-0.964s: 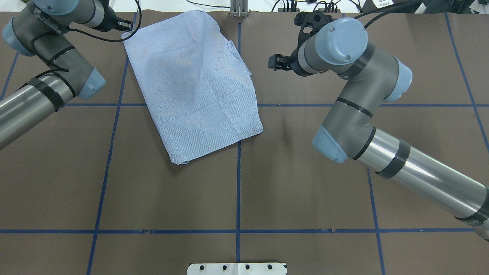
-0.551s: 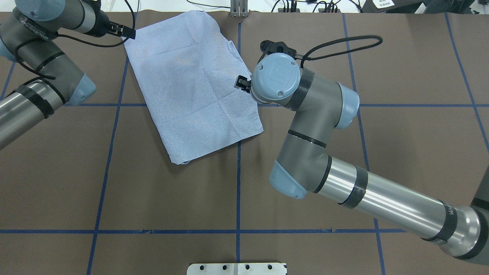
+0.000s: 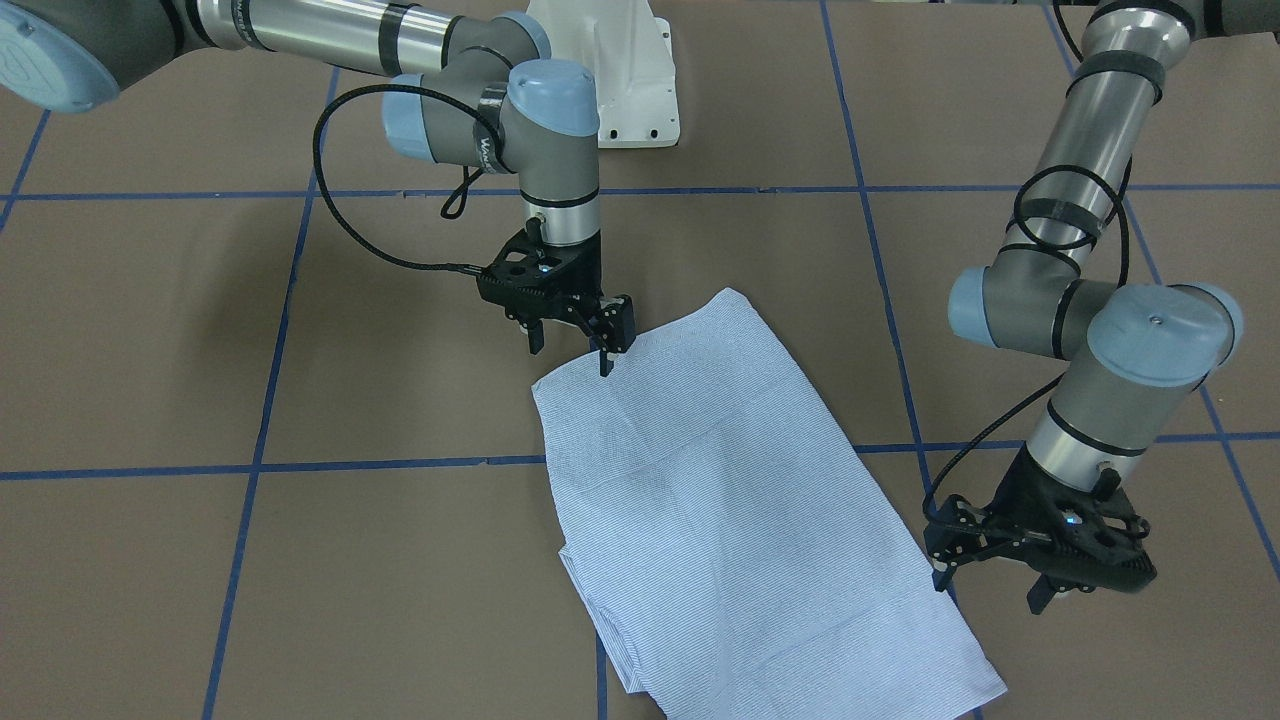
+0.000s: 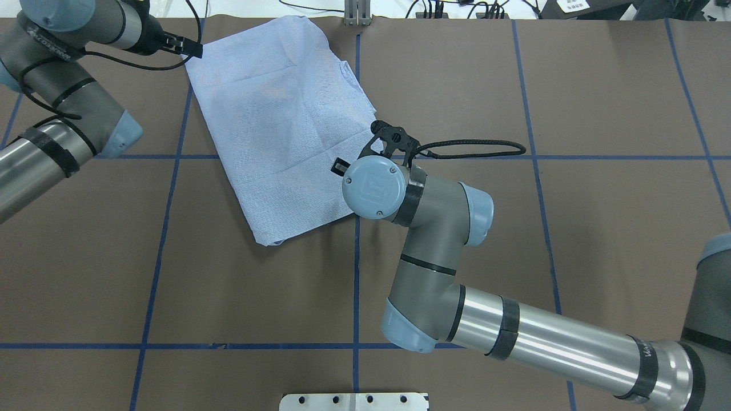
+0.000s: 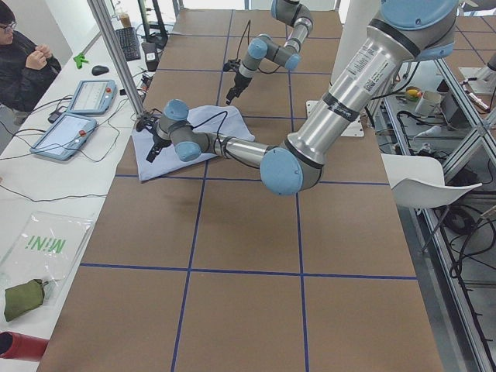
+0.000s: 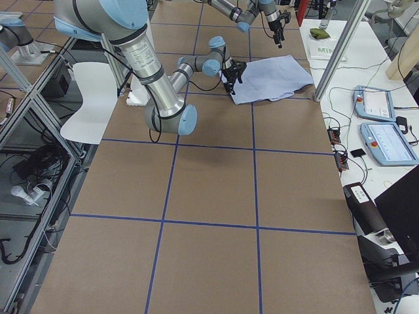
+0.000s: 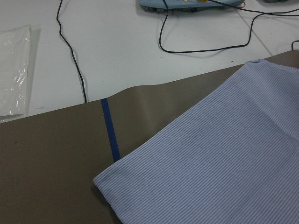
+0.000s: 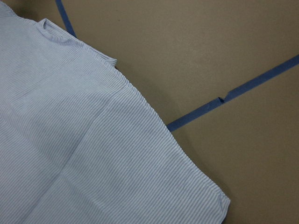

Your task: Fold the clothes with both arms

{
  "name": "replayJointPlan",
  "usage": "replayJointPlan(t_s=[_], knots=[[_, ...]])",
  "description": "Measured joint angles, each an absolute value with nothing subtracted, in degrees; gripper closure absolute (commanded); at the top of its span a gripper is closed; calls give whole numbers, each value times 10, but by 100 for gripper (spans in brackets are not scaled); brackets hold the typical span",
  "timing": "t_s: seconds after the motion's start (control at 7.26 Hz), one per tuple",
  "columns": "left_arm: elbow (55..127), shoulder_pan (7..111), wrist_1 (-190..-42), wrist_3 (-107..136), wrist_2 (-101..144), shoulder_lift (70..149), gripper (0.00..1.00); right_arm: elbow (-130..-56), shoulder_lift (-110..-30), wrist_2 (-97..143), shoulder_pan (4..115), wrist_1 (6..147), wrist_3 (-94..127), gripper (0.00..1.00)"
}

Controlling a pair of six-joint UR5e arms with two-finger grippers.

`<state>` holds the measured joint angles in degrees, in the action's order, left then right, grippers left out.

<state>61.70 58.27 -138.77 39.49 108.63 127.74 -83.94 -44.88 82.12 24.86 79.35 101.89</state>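
The light blue striped shirt [image 4: 280, 114] lies flat on the brown table, folded into a rectangle; it also shows in the front view [image 3: 730, 520]. My right gripper [image 3: 570, 352] is open and hangs over the shirt's near right corner, one fingertip [image 3: 605, 368] above the cloth and the other off its edge. In the overhead view its wrist hides most of it. My left gripper [image 3: 990, 590] is open and empty, just beside the shirt's far left corner [image 4: 191, 60]. The wrist views show only shirt corners [image 7: 100, 182] [image 8: 224, 203], no fingers.
Blue tape lines [image 4: 356, 274] cross the brown table. The white pedestal base [image 3: 620, 80] stands at the robot's edge. A metal post [image 4: 357, 11] and cables run along the far edge. Beyond it is a white bench with tablets [image 5: 77, 116] and a seated person [image 5: 23, 54].
My right arm has swung in from the far right and come toward the robot, from beside the shirt's right edge to over its near right corner. The left gripper shifted slightly at the far left corner.
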Motion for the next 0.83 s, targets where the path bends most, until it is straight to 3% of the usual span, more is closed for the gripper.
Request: replayJointPlan(t_s=[0.83], knots=[[623,583,-1388,396,1086,1272,0,-777,-441,789,240,751,1023,2]])
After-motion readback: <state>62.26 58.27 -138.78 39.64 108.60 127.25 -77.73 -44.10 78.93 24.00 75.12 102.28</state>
